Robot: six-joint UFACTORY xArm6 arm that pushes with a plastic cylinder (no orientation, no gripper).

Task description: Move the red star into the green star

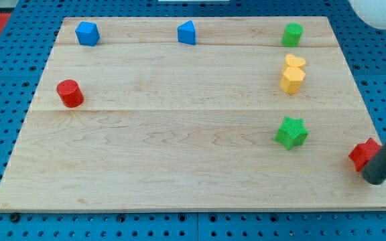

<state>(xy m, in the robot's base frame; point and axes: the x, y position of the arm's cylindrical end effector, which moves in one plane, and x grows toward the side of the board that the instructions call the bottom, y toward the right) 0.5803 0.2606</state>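
There is no claw to see, only my tip (374, 181) touching the red star (363, 154) at the view's right of the bench (179, 134), ready to push it left toward the green star (291, 132).

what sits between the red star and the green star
Nothing: in the camera view only bare board lies between the red star and the green star. My tip touches the red star's right side, away from the green one.
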